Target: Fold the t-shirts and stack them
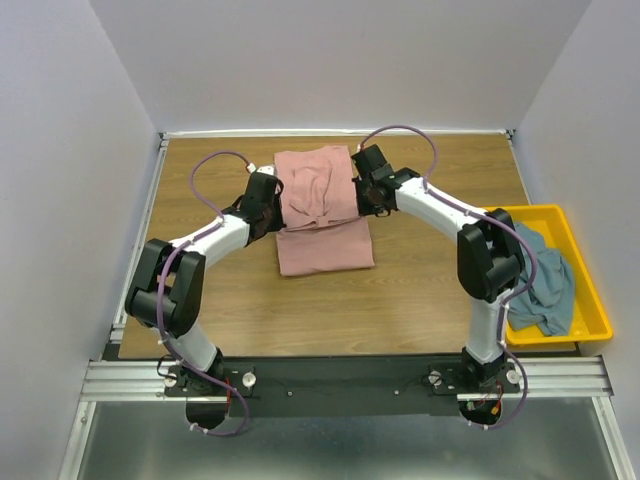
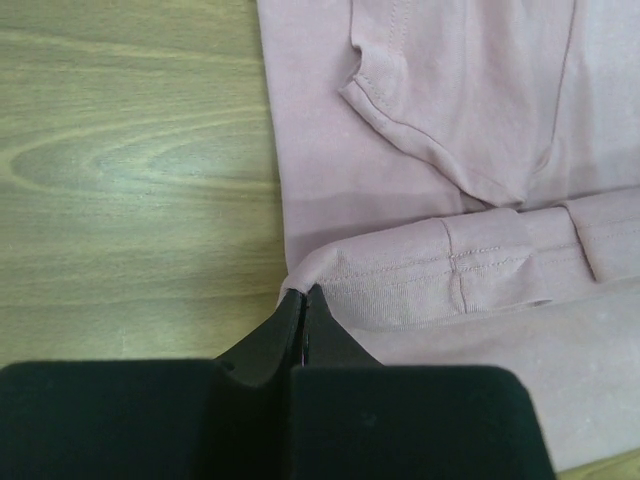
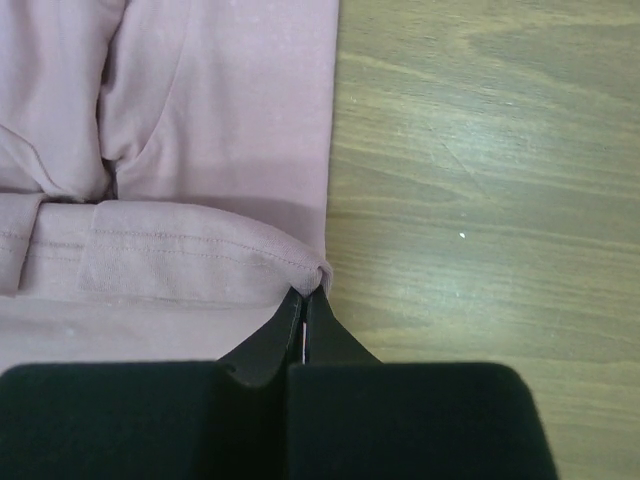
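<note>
Two t-shirts are showing. The dusty-pink t-shirt [image 1: 322,215] is lying in the middle of the wooden table [image 1: 430,290], towards its far edge, running lengthwise away from the arms. Its near part is lying flat and smooth. Its far part is showing creases and a sleeve turned inward, and a stitched hem band is crossing the middle as a raised fold that is casting a shadow on the cloth behind it. The blue-grey t-shirt [image 1: 545,285] is lying crumpled inside the single yellow bin [image 1: 530,210], which is sitting at the table's right edge, well apart from the pink one.

Two grippers are working at the pink shirt, one on each side. The left gripper [image 2: 303,296] is pinching the left corner of the hem fold, its jaws pressed together on the cloth. The right gripper [image 3: 306,297] is doing the same at the right corner, jaws closed on the fabric just beside the bare wood.
</note>
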`<state>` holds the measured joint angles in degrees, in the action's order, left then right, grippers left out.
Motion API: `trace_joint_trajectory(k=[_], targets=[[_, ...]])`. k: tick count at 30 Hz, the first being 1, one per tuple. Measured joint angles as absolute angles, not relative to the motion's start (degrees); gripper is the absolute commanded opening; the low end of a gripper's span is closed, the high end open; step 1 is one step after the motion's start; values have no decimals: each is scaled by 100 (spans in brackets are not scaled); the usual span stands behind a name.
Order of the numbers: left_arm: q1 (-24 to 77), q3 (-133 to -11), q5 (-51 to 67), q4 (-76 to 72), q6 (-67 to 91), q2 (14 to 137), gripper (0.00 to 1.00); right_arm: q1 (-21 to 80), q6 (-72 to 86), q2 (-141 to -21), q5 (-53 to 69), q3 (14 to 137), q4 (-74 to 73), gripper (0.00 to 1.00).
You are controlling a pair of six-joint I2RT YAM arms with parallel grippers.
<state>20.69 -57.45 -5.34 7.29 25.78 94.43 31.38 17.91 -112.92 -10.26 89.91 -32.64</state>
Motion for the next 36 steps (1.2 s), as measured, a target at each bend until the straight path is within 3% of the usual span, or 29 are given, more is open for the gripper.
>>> trace_joint_trajectory(k=[2, 4, 5, 6, 7, 8, 10, 13, 16, 17, 22, 36], targets=[[2047, -5745, -534, 685, 2571, 9502, 7, 3138, 1782, -11382, -1026, 8995, -3186, 2], [2036, -5745, -534, 655, 2567, 9555, 20, 3138, 1778, -11478, -1024, 8995, -3124, 8], [2036, -5745, -537, 644, 2561, 9572, 34, 3138, 1767, -11531, -1024, 9002, -3109, 12], [2036, -5745, -534, 637, 2543, 9588, 39, 3138, 1756, -11577, -1022, 9006, -3098, 20], [2036, -5745, -530, 633, 2576, 9592, 54, 3138, 1745, -11622, -1020, 9006, -3094, 25], [2036, -5745, -530, 628, 2578, 9592, 59, 3138, 1737, -11627, -1020, 9006, -3094, 32], [2036, -5745, -515, 602, 2596, 9574, 70, 3138, 1737, -11633, -1000, 9006, -3089, 35], [2071, -5706, -504, 617, 2620, 9386, 70, 3138, 1758, -11561, -939, 9002, -3079, 35], [2167, -5564, -567, 620, 2696, 8952, 54, 3159, 1863, -11395, -878, 8923, -3037, 29], [2292, -5498, -587, 635, 2746, 8632, 41, 3188, 1896, -11284, -838, 8847, -2965, 26], [3194, -5157, -668, 384, 3100, 7964, 25, 3444, 2189, -10755, -403, 8237, -2440, 20], [3850, -4239, -486, 104, 3806, 8989, 23, 3833, 2622, -11552, 379, 8066, -1382, 19]])
